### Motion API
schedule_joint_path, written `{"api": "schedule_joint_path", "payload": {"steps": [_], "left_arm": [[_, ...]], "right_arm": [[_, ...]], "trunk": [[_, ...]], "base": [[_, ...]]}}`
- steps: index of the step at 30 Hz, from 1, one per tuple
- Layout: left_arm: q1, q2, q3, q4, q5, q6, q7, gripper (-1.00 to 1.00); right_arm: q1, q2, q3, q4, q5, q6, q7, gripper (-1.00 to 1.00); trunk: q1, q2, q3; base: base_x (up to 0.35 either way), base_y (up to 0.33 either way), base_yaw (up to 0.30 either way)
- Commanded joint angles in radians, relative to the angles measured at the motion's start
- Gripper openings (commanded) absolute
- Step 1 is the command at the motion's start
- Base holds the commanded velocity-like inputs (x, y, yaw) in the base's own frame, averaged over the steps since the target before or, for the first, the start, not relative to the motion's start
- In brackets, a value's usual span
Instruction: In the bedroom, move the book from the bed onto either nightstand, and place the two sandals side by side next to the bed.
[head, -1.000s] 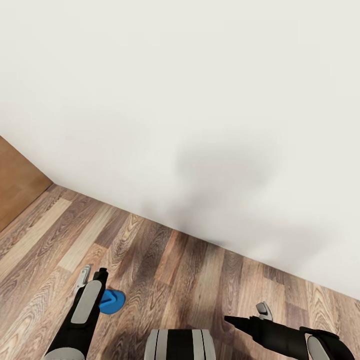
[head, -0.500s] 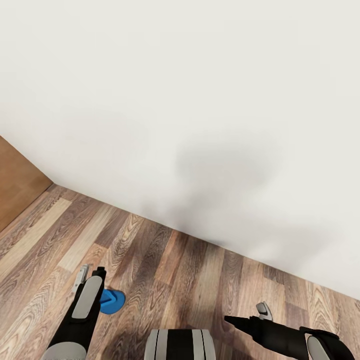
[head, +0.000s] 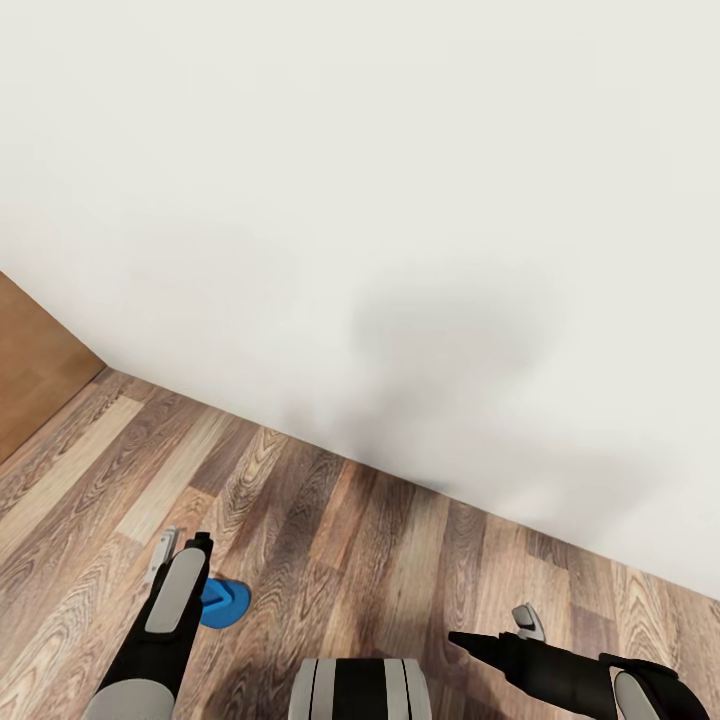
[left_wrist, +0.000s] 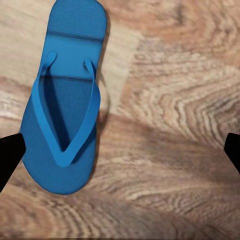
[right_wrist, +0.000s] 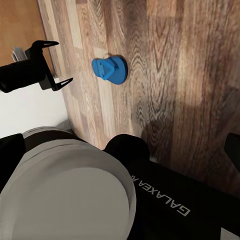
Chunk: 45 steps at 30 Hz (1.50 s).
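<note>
Sandal (left_wrist: 65, 107): flat on the floor (left_wrist: 170, 120), under the left gripper (left_wrist: 120, 150), offset toward one fingertip.
Long axis: crosswise to the finger line.
Left gripper: spread wide, empty.
Right gripper (head: 524, 618): farther off; state cannot be told.

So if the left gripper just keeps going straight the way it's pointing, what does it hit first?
Probably the wood floor. The left gripper points down at the planks with its fingers spread wide, and the blue sandal lies flat toward one finger, so that finger may catch the sandal's edge first. Depth is hard to judge.
</note>
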Motion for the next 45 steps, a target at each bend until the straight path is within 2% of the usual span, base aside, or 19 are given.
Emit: {"api": "schedule_joint_path", "payload": {"steps": [1,10,25,45], "left_arm": [[-0.001,-0.001,0.001,-0.001,0.014,-0.008,0.006,1.00],[-0.014,-0.001,0.001,0.000,0.034,-0.004,0.037,1.00],[-0.023,-0.001,0.000,0.000,0.038,-0.002,0.086,1.00],[-0.045,0.001,-0.001,0.023,0.038,-0.005,0.078,1.00]], "right_arm": [[0.000,0.000,-0.001,0.000,0.001,0.004,0.004,1.00],[0.000,0.000,-0.001,0.000,0.001,0.004,0.004,1.00],[0.000,-0.001,-0.001,0.000,0.001,0.004,0.004,1.00],[0.000,-0.001,-0.001,0.000,0.001,0.004,0.004,1.00]], "trunk": [[0.000,0.000,-0.001],[0.000,0.000,-0.001],[0.000,0.000,-0.001],[0.000,0.000,-0.001]], "base": [[0.000,0.000,0.000],[0.000,0.000,0.000],[0.000,0.000,0.000],[0.000,0.000,0.000]]}}
